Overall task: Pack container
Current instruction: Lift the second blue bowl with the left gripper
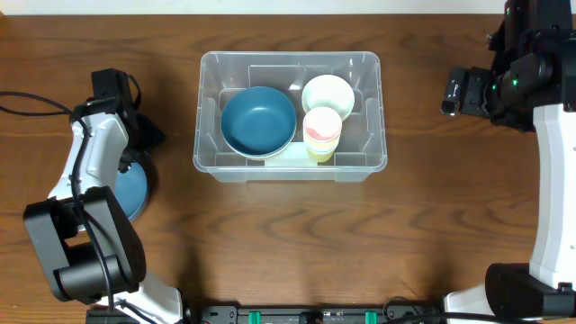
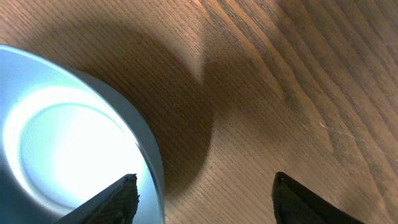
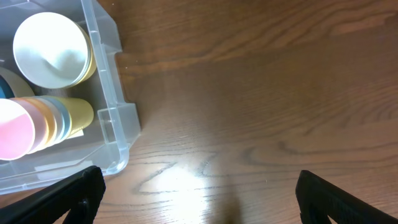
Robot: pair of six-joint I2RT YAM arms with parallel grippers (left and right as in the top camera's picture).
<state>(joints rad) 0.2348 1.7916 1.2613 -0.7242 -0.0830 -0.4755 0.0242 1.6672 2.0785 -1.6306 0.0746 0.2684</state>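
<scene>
The bowl [image 2: 62, 143], left of the container [image 1: 292, 57], is straddled at its rim by the left gripper [image 2: 205, 199], whose jaws are apart. The wall should be pinched squarely before lifting. The right gripper [image 3: 199, 193] is held wide apart and empty, just right of the container.

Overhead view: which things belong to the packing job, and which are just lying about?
Job:
- container
- dark blue bowl, cream bowl and cup stack, all inside it
- light blue bowl on the table, under the left gripper

Lying about:
- nothing
</scene>
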